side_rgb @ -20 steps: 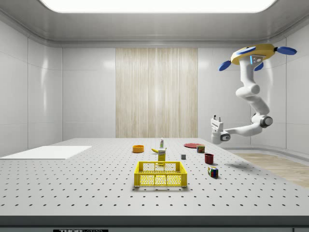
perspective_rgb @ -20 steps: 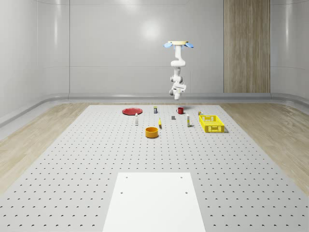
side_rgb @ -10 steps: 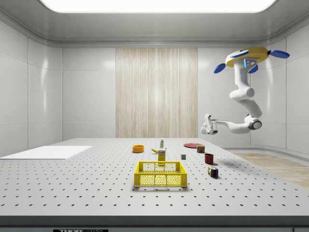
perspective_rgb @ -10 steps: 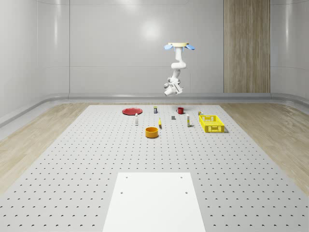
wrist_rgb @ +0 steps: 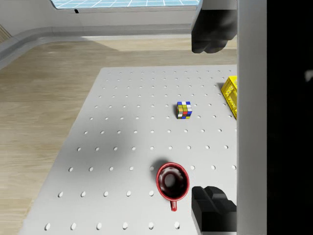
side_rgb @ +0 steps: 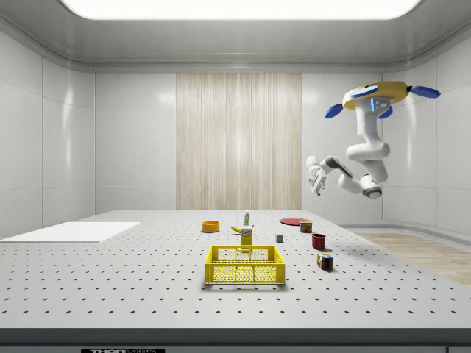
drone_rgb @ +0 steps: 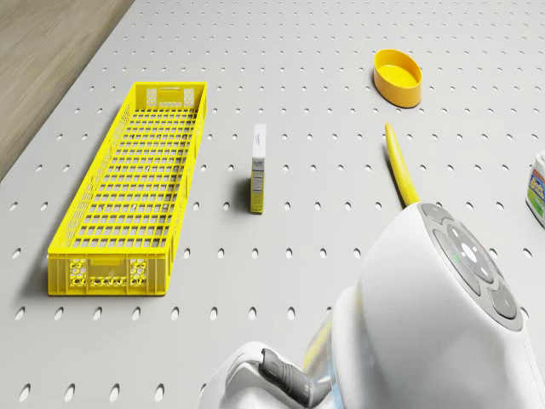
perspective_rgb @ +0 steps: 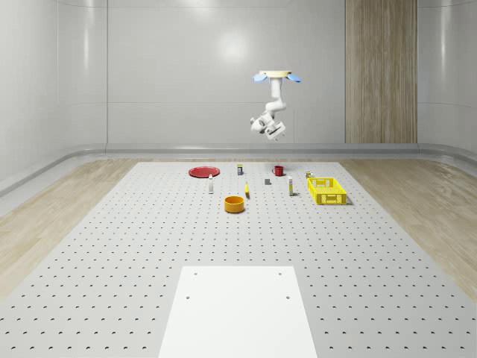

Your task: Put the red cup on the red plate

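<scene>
Hovering high over the small glossy red cup (wrist_rgb: 172, 181) with an open, empty tool (wrist_rgb: 211, 117), drone (side_rgb: 377, 94) could drop off-centre and tip it.

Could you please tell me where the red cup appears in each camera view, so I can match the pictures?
Whole-scene view: red cup far back, right of the red plate.
Side view: cup on the table, right of the yellow crate.
Wrist view: cup seen from above.
Shared landmark: the yellow crate.
</scene>
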Motion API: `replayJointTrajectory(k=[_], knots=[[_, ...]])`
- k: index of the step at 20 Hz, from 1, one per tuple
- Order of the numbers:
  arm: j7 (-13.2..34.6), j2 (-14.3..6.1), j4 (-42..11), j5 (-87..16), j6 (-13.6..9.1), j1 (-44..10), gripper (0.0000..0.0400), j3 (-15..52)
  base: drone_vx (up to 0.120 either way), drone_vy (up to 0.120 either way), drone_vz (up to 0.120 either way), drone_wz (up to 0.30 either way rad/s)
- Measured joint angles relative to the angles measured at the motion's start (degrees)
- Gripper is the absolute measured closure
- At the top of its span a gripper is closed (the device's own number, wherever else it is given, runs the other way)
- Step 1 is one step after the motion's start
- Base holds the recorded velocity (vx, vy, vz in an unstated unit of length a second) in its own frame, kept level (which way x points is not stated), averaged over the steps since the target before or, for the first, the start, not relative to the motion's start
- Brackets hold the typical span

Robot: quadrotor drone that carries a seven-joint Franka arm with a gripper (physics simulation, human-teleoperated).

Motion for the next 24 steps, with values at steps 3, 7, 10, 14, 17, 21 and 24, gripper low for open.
replayJointTrajectory(k=[3,7,10,14,17,21,24], knots=[[5.08,-2.04,-2.54,-6.44,-3.51,-7.50,0.0000,4.02,0.000,0.000,-0.120,0.000],[9.37,-4.35,-3.85,-10.36,-6.30,-14.06,0.0000,7.23,0.000,0.000,-0.120,0.000],[11.34,-5.77,-4.19,-11.49,-7.19,-17.02,0.0000,8.67,0.000,0.000,-0.120,0.000],[13.01,-7.38,-4.34,-11.89,-7.38,-19.42,0.0000,9.91,0.000,0.000,-0.120,0.000],[13.84,-8.46,-4.35,-11.76,-7.07,-20.54,0.0000,10.56,0.000,0.080,-0.120,0.000],[14.65,-9.80,-4.30,-11.33,-6.33,-21.56,0.0000,11.24,0.000,0.080,-0.120,0.000],[15.12,-10.76,-4.25,-10.91,-5.64,-22.11,0.0000,11.65,0.000,0.000,-0.120,0.000]])
